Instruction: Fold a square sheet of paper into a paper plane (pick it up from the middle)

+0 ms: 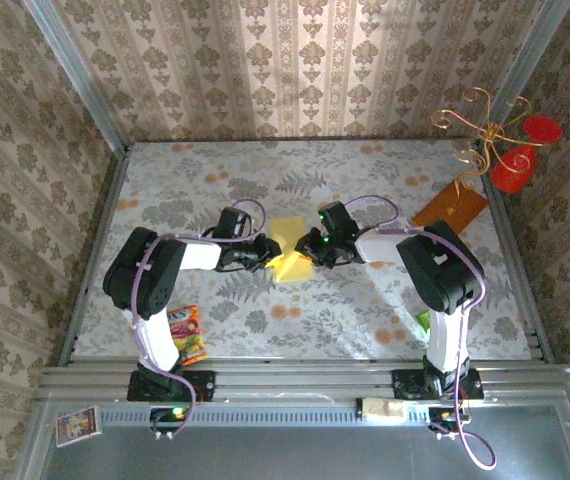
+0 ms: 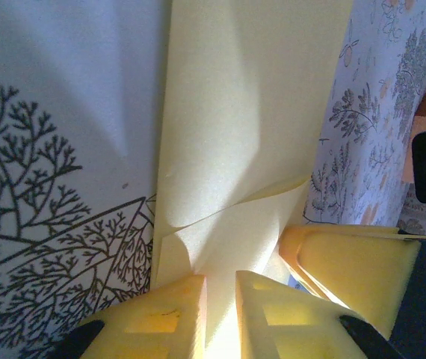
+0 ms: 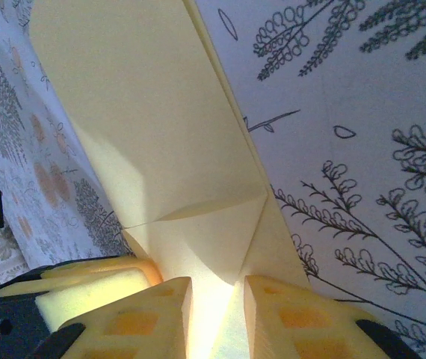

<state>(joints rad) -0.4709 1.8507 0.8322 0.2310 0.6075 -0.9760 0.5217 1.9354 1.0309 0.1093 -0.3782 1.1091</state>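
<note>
One square sheet of paper (image 1: 287,238), partly folded, is seen between two grippers. Part of it lies unpinched at the narrow gap of the left gripper (image 2: 220,290) and likewise of the right gripper (image 3: 218,292). The rest is creased and folded beyond both pairs of fingertips.

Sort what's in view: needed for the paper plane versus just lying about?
Job:
yellow paper, partly folded
left pincer
right pincer

Lying about:
snack packet
orange-brown board
wire ornament with red hearts
card on the front rail
</note>
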